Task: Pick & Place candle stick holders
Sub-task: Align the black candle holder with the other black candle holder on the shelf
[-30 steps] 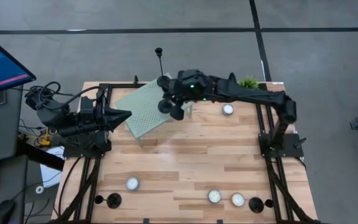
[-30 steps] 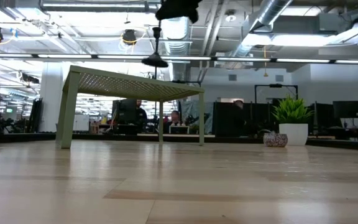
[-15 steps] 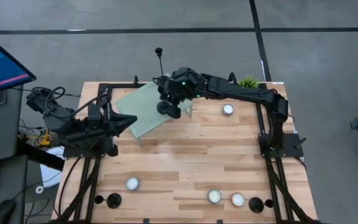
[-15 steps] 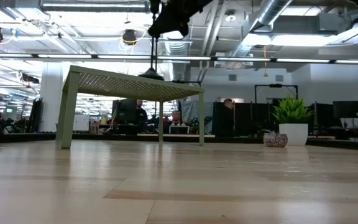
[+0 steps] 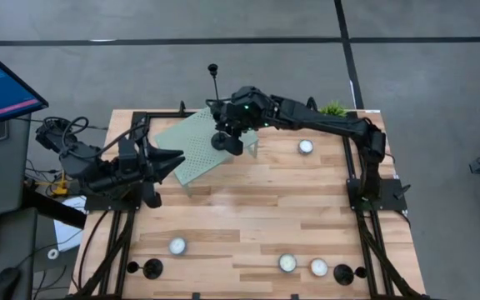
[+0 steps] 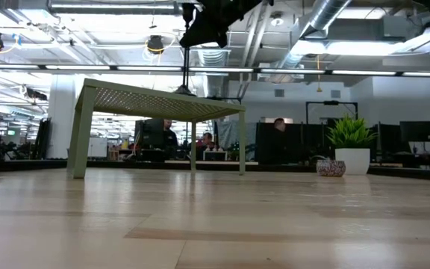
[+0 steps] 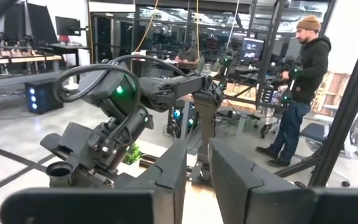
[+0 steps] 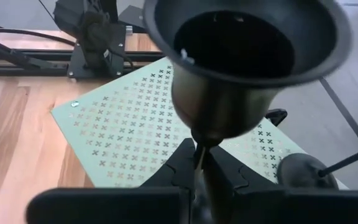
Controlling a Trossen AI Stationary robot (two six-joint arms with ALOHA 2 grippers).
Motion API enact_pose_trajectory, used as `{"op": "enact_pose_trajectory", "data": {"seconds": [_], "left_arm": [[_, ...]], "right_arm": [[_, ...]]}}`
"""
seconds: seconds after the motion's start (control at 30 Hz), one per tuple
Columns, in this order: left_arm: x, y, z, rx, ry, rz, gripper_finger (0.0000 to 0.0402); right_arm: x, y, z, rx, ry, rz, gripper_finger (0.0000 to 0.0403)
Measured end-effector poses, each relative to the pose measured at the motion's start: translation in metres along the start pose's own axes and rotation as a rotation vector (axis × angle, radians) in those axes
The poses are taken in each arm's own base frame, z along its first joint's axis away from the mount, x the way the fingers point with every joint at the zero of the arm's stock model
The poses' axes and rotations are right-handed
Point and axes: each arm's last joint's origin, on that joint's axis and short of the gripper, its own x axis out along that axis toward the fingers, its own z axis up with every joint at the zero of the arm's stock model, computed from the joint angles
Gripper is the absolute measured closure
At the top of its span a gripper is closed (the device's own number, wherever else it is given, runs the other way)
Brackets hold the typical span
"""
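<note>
Count first: four black candle stick holders, four tealights, one pale green perforated stand, two arms over the wooden table [image 5: 265, 208].

Along the bottom edge of the overhead picture, the lower-left holder [image 5: 151, 268] and the lower-right holder [image 5: 343, 272] stand free, well apart from both arms. Between them sit three tealights [image 5: 287, 262], one toward the left and two side by side toward the right.

Moving up to mid-left, the left gripper [image 5: 176, 160] hangs by the near left corner of the stand [image 5: 192, 154], fingers parted a little, nothing between them.

Now the action, upper centre! The right gripper [image 8: 199, 163] is clenched on the thin stem of the gripped holder [image 5: 223, 142], pinching it below the top cup. The holder hangs upright under the fingers, round disc base right down at the stand's top, near its right end. It is slim: wide dark cup, wire-thin stem, flat base.

To its right lies the fourth tealight [image 5: 306, 147].

Farther up, the tall holder [image 5: 212, 68] stands at the stand's far edge, stem rising past the table's top edge. A small plant [image 5: 333, 108] sits at the far right corner.
</note>
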Motion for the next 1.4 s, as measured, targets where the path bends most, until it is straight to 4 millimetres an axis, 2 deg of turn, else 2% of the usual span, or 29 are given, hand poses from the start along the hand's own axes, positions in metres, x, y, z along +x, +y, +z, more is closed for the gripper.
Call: {"op": "enact_pose_trajectory", "data": {"seconds": [0.4,0.47,0.53,0.67,0.8,0.93,1.1,1.27,1.4], "left_arm": [[0.000,0.002,0.000,-0.005,-0.004,0.085,0.0318],[0.001,0.001,-0.001,0.002,-0.001,0.116,0.0317],[0.003,-0.001,-0.004,0.029,0.010,0.143,0.0317],[0.008,-0.009,-0.014,0.149,0.053,0.150,0.0311],[0.013,-0.015,-0.029,0.218,0.103,0.229,0.0275],[0.021,-0.014,-0.046,0.229,0.155,0.294,0.0220],[0.043,0.002,-0.069,0.192,0.290,0.341,0.0163],[0.074,0.032,-0.091,0.242,0.485,0.430,0.0144],[0.093,0.058,-0.102,0.280,0.546,0.408,0.0142]], "right_arm": [[-0.002,-0.013,-0.004,-0.011,0.002,0.041,0.0324],[-0.010,-0.017,-0.005,-0.004,0.022,0.053,0.0301],[-0.026,-0.020,-0.001,0.001,0.017,0.045,0.0271],[-0.073,-0.026,0.006,0.014,0.013,0.021,0.0203],[-0.126,-0.026,0.011,0.037,-0.003,0.001,0.0159],[-0.182,-0.019,0.016,0.044,-0.069,-0.038,0.0156],[-0.231,-0.010,0.018,0.045,-0.158,-0.104,0.0172],[-0.261,-0.004,0.018,0.048,-0.222,-0.114,0.0186],[-0.271,0.000,0.017,0.047,-0.244,-0.106,0.0192]]}}
